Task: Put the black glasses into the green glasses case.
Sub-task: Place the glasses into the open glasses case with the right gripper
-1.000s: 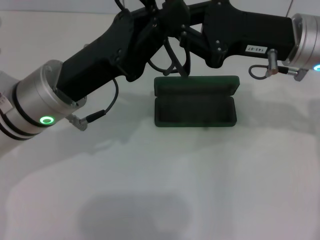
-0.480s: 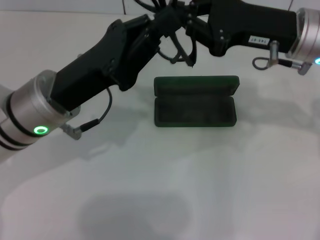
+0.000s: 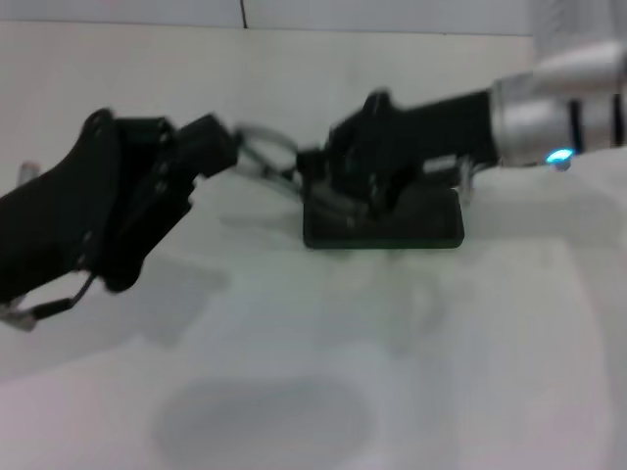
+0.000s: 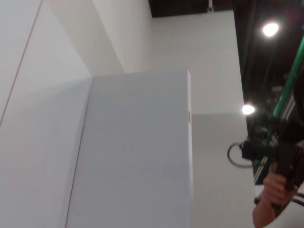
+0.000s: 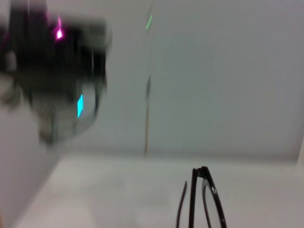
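Observation:
The black glasses (image 3: 263, 155) hang above the table between my two grippers, left of the green glasses case (image 3: 426, 227). The case lies open on the table, and my right arm covers its left part and lid. My right gripper (image 3: 318, 176) sits over the case's left end, shut on one end of the glasses. In the right wrist view the glasses (image 5: 205, 202) show close up with their temple arms folded together. My left gripper (image 3: 217, 145) is clear of the glasses. The left wrist view shows none of these things.
The white table (image 3: 323, 352) stretches out in front of the case. A wall (image 3: 294, 59) stands behind it. In the left wrist view there are white panels (image 4: 133, 152), ceiling lights and a person's hand (image 4: 273, 190) far off.
The left arm has swung left, and the right arm has dropped from above and behind the case. The glasses came down with it, and the right gripper now covers the case's left part.

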`<state>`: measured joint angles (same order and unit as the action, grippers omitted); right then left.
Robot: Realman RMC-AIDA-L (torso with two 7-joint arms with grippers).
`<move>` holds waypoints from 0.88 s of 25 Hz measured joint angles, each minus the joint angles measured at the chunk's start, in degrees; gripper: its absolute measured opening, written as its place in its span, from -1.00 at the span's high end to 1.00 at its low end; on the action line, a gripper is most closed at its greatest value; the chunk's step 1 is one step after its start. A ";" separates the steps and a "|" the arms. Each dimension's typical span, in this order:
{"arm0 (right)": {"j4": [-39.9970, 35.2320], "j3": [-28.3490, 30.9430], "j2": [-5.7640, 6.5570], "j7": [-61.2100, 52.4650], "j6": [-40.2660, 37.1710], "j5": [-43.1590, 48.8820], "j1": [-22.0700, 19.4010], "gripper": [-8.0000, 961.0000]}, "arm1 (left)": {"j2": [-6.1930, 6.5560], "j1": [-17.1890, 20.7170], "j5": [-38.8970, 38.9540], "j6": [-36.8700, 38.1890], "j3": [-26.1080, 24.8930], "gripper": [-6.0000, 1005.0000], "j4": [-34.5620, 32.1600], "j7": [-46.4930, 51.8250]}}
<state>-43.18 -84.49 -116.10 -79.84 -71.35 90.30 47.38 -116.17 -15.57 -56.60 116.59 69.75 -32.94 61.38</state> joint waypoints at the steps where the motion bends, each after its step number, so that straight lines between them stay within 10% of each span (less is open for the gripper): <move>1: -1.60 -2.99 -0.03 -1.82 2.29 1.82 0.13 0.85 | 0.10 1.04 -0.21 -0.02 -0.07 0.91 -0.93 -0.16; 10: -16.89 -19.13 -0.09 -25.33 9.99 26.54 3.51 0.85 | 1.01 1.86 -2.91 -0.11 -0.58 0.91 3.62 -1.27; 22: -30.51 -25.03 -0.08 -44.48 7.56 49.95 -1.74 0.84 | -0.78 1.76 -6.54 -0.28 -0.64 0.91 15.51 -13.44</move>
<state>-73.69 -109.53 -116.19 -124.32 -63.78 140.25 45.64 -116.95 -13.81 -63.15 116.31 69.11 -17.43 47.94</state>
